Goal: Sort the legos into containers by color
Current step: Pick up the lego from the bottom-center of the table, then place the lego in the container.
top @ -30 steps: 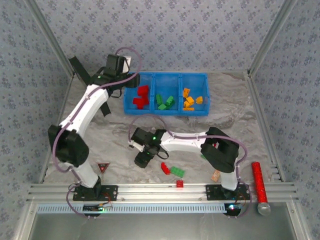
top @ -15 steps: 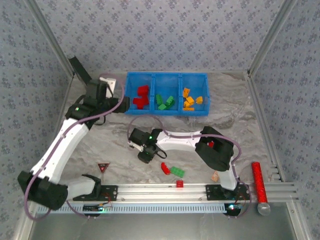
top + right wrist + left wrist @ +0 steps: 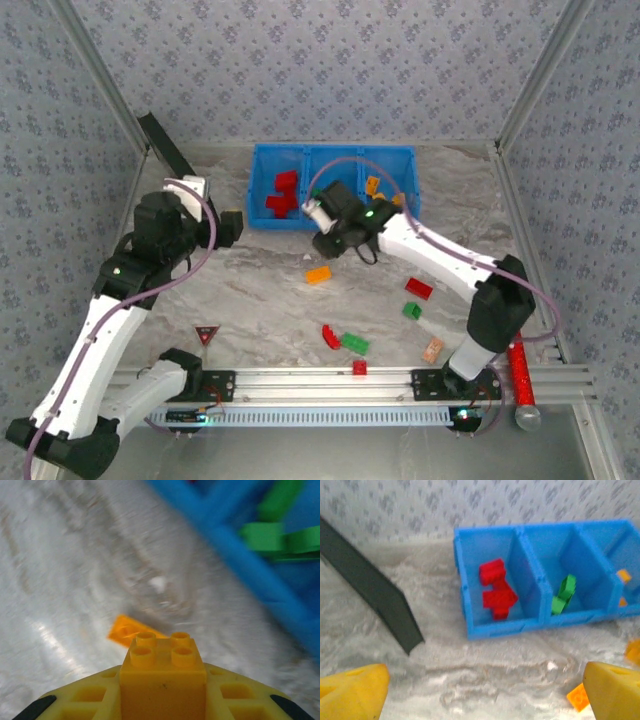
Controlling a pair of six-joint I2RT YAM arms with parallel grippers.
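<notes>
The blue three-compartment tray (image 3: 262, 220) stands at the back of the table. Red legos (image 3: 282, 195) lie in its left compartment and orange ones (image 3: 377, 190) in the right. My right gripper (image 3: 328, 238) hovers at the tray's front edge, in front of the middle compartment, shut on an orange-yellow four-stud lego (image 3: 163, 667). Below it on the table lies a flat orange lego (image 3: 129, 630), with green legos (image 3: 280, 535) beyond the tray wall (image 3: 235, 545). My left gripper (image 3: 232, 228) is open and empty left of the tray, its yellow fingers (image 3: 355, 690) wide apart.
Loose legos lie on the near table: orange (image 3: 318, 274), red (image 3: 418, 288), green (image 3: 411, 311), red (image 3: 330, 336), green (image 3: 354, 343), red (image 3: 358, 368). A tan block (image 3: 432, 350), red triangular sign (image 3: 207, 333), black strip (image 3: 165, 145) and red cylinder (image 3: 518, 355) are around.
My right gripper has risen from the table's middle to the tray's front edge with the orange-yellow lego. My left arm has drawn back from the tray's left end, leftward and nearer.
</notes>
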